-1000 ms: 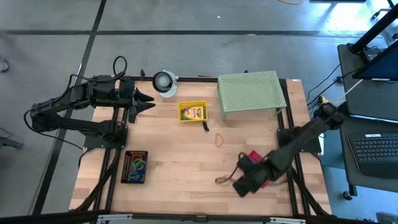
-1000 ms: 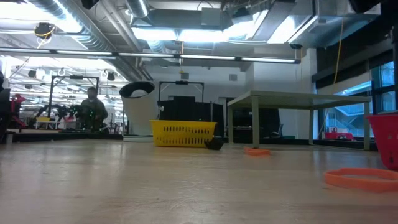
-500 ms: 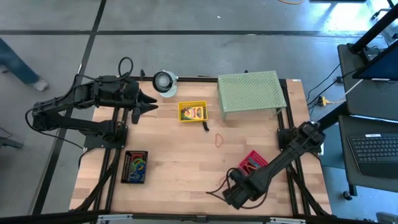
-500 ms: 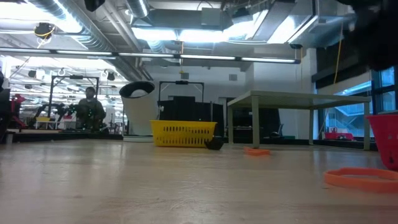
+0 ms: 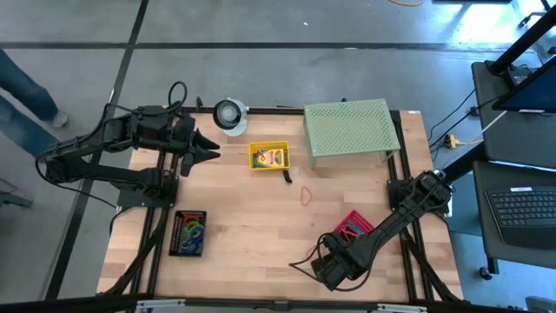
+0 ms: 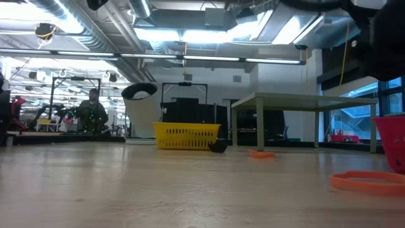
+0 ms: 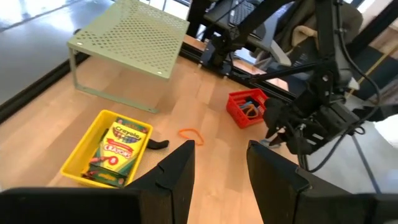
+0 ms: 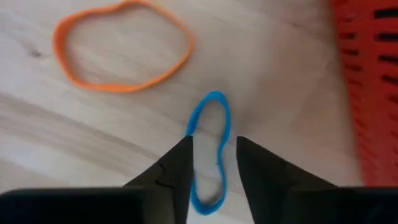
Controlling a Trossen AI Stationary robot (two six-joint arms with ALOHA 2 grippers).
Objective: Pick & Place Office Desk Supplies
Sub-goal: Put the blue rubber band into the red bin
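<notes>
My right gripper [image 8: 211, 171] points down at the near right of the table [image 5: 252, 217], open. Its fingers stand on either side of a thin blue rubber-band loop [image 8: 210, 146] that lies flat on the wood. An orange loop [image 8: 121, 53] lies just beyond it, and a red basket [image 8: 367, 87] stands beside it. A crayon box [image 5: 270, 157] lies in a yellow bin [image 5: 254, 156]. A second orange loop [image 5: 307, 195] and a small black clip [image 5: 287, 177] lie mid-table. My left gripper [image 7: 221, 177] hovers open and empty at the far left. My right gripper comes from above with a finger on each side of the blue loop's near part [image 8: 194, 127], the fingers lying along the loop. The loop lies flat on the table. Whether a finger touches it, I cannot tell.
A pale green perforated stand [image 5: 350, 129] fills the far right. A round white object with a dark rim sits at the far edge. A black tray [image 5: 188, 233] with coloured loops lies at the near left. A person's legs [image 5: 22, 91] show on the floor at the left.
My right gripper has come down and moved toward the table's near edge and a little left, rolling as it went, and has uncovered the red basket. My left gripper has turned slightly in place.
</notes>
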